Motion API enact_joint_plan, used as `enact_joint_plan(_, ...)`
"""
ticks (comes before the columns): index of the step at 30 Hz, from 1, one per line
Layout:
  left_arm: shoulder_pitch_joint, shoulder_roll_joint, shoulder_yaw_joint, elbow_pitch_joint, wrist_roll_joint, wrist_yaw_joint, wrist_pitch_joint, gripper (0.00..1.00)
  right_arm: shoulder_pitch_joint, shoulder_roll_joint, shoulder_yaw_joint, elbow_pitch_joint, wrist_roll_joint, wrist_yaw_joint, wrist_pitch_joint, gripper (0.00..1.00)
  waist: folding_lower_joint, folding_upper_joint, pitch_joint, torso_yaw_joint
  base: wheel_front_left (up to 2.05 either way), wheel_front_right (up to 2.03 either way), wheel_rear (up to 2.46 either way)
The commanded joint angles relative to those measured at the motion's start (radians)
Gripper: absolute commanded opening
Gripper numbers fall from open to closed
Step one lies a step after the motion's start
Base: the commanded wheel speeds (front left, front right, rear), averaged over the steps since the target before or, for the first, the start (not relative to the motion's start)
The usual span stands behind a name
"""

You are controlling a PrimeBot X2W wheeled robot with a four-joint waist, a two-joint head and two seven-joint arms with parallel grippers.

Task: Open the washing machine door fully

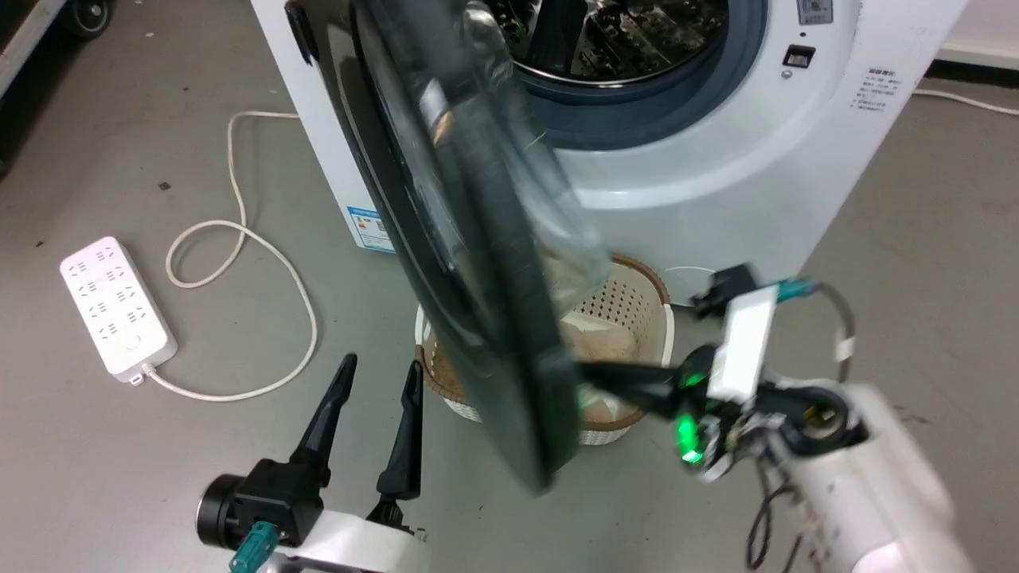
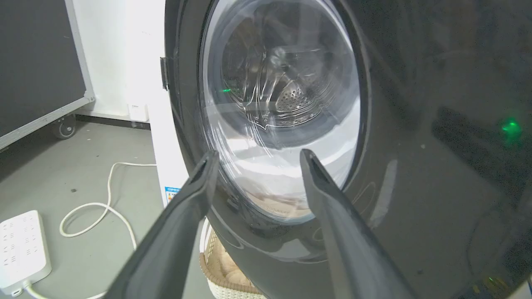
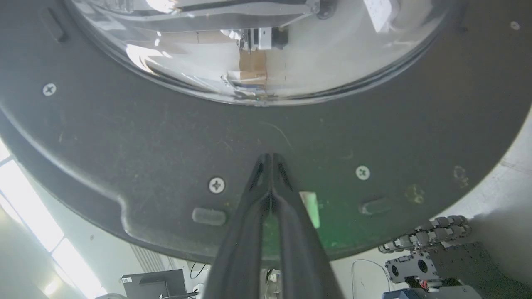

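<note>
Right gripper (image 1: 591, 374), fingers pinched together, empty, is pressing inside the washing machine door (image 1: 478, 263); steady outward pushing near its rim is looking wisest; left gripper (image 1: 380, 364) is idling outside it, splayed wide, empty

Wide-spread left claw (image 1: 380, 362) pointing forward, right claw (image 1: 589, 372) pinched shut, reaching leftward

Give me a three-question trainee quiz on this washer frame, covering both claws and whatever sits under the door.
1. True or false: the left claw is shut on the washing machine door.
2. Which part of the door does the shut right claw point at? A) the glossy outer face B) the inner face with screws C) the hinge
3. Fill in: on the floor below the door stands a white, brown-rimmed ____.
Key: 1 false; 2 B; 3 basket.
</note>
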Motion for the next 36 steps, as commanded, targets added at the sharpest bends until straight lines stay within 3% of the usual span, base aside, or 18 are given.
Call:
enact_joint_plan(1, 0.013, 0.0, 0.003, 0.012, 0.002, -0.008, -0.005, 1.0, 0.032, 0.004, 0.053, -0.029, 0.043, 0.001, -0.029, 0.0, 0.0001, 0.0, -0.004, 0.005, 0.0, 0.0, 0.0)
enact_joint_plan(7, 0.013, 0.0, 0.013, 0.024, -0.006, -0.015, -0.005, 1.0, 0.078, 0.004, 0.227, -0.088, 0.125, 0.001, -0.134, 0.0, 0.0001, 0.0, -0.009, 0.021, 0.0, 0.0, 0.0)
enact_joint_plan(12, 0.014, 0.0, 0.032, 0.025, -0.013, -0.017, -0.005, 1.0, 0.069, 0.003, 0.256, -0.101, 0.151, 0.001, -0.212, 0.0, 0.0001, 0.0, -0.013, 0.022, 0.0, 0.0, 0.0)
enact_joint_plan(13, 0.015, 0.0, 0.038, 0.024, -0.014, -0.018, -0.005, 1.0, 0.066, -0.002, 0.256, -0.105, 0.15, 0.001, -0.227, 0.05, 0.0001, 0.0, -0.015, 0.019, 0.0, 0.0, 0.0)
enact_joint_plan(14, 0.016, 0.0, 0.045, 0.024, -0.015, -0.019, -0.005, 1.0, 0.064, -0.011, 0.255, -0.111, 0.144, 0.001, -0.245, 0.36, 0.0001, 0.0, -0.017, 0.015, 0.0, 0.0, 0.0)
enact_joint_plan(15, 0.018, 0.0, 0.052, 0.024, -0.015, -0.021, -0.005, 1.0, 0.063, -0.02, 0.254, -0.117, 0.139, 0.001, -0.262, 1.0, 0.0001, 0.0, -0.02, 0.01, 0.0, 0.0, 0.0)
enact_joint_plan(20, 0.032, 0.0, 0.08, 0.037, -0.017, -0.036, -0.005, 1.0, 0.085, -0.094, 0.232, -0.186, 0.083, 0.001, -0.367, 1.0, 0.0001, 0.0, -0.049, -0.02, 0.0, 0.0, 0.0)
enact_joint_plan(24, 0.038, 0.007, 0.106, 0.05, -0.028, -0.052, -0.005, 1.0, 0.117, -0.185, 0.2, -0.302, -0.078, 0.001, -0.549, 1.0, 0.0001, 0.0, -0.071, -0.056, 0.0, 0.0, 0.0)
enact_joint_plan(28, 0.047, 0.02, 0.122, 0.063, -0.043, -0.066, -0.005, 1.0, 0.172, -0.288, 0.181, -0.41, -0.334, 0.001, -0.777, 1.0, 0.0001, 0.0, -0.095, -0.09, 0.0, 0.0, 0.0)
enact_joint_plan(32, 0.065, 0.032, 0.143, 0.065, -0.05, -0.072, -0.005, 1.0, 0.236, -0.361, 0.159, -0.419, -0.664, 0.001, -1.019, 1.0, 0.0001, 0.0, -0.113, -0.124, 0.0, 0.0, 0.0)
enact_joint_plan(36, 0.081, 0.037, 0.151, 0.064, -0.051, -0.076, -0.005, 1.0, 0.318, -0.334, 0.065, -0.397, -0.952, 0.001, -1.181, 1.0, 0.0001, 0.0, -0.124, -0.142, 0.0, 0.0, 0.0)
